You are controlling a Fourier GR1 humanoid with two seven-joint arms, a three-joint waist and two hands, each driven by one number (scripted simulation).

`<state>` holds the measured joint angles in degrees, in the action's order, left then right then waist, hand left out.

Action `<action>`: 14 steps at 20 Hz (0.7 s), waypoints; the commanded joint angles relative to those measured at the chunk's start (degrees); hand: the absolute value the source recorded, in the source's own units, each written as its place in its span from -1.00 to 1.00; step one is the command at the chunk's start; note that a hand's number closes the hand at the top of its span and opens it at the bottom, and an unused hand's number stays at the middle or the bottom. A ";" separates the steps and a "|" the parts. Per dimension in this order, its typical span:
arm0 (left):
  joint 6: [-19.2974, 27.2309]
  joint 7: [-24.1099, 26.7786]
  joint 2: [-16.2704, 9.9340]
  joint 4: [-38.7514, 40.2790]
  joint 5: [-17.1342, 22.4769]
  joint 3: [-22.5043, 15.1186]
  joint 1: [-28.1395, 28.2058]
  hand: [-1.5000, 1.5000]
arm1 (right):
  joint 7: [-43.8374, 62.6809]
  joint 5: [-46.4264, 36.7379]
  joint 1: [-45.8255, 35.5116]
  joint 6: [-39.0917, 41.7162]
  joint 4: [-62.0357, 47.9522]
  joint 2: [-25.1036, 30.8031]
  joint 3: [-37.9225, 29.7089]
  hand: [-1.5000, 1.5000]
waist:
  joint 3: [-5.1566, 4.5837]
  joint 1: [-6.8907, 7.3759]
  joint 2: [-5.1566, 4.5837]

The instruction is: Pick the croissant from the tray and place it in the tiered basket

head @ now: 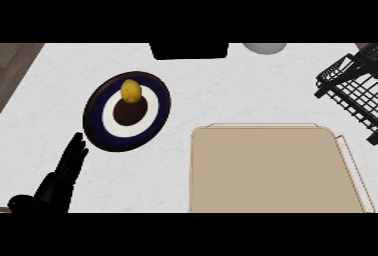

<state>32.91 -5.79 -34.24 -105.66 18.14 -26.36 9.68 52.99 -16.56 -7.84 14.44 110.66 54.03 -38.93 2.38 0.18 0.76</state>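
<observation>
The beige tray (273, 170) lies at the lower right of the white counter, and no croissant shows on its visible surface. The black wire tiered basket (353, 92) stands at the right edge, partly cut off. My left hand (63, 175) rests at the lower left with its fingers straight and pointing up, holding nothing; it is just left of a dark round plate (100, 117). On that plate's upper part sits a small yellow rounded object (131, 91). My right hand shows nowhere in the view.
A black boxy object (188, 50) sits at the top centre, with a pale grey round object (264, 47) to its right. Dark wood floor (15, 65) borders the counter at the upper left.
</observation>
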 commanded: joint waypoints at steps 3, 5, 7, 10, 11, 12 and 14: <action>1.02 1.62 5.07 9.25 -1.25 -3.16 -1.21 0.00 | -3.15 -0.92 -3.86 -0.24 -10.95 3.38 2.13 1.00 | -2.47 0.57 -1.98; 0.56 2.09 3.78 8.86 -0.87 -2.20 -0.64 0.00 | -2.92 -1.01 -5.74 -1.22 -11.07 2.32 5.10 1.00 | -2.51 0.94 -1.82; 1.00 0.99 3.68 6.68 -0.15 -2.75 -1.04 0.00 | -4.61 -0.78 -8.17 -1.85 -14.64 2.94 6.25 1.00 | -2.53 1.31 -2.29; 2.51 1.56 2.01 3.14 -0.52 -4.12 3.04 0.00 | -6.93 -2.65 -8.14 -2.43 -16.36 2.11 9.69 1.00 | -2.53 1.42 -2.41; 2.43 0.18 1.21 2.25 0.62 -2.40 2.34 0.00 | -7.92 -2.03 -8.80 -1.78 -18.90 2.78 9.33 1.00 | -2.49 0.88 -2.34; 1.28 2.03 1.25 2.73 0.35 -2.73 2.55 0.00 | -8.95 -4.13 -8.84 -3.98 -19.04 0.91 12.01 1.00 | -2.53 1.63 -2.67; 2.04 0.75 1.93 2.56 -0.28 -3.50 2.54 0.00 | -10.03 -4.20 -11.00 -4.32 -22.67 1.32 12.64 1.00 | -2.45 1.27 -2.40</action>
<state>34.85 -5.49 -37.58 -113.85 18.06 -30.64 20.22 45.43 -19.32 -16.55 11.80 92.63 56.07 -29.20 2.77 2.64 0.24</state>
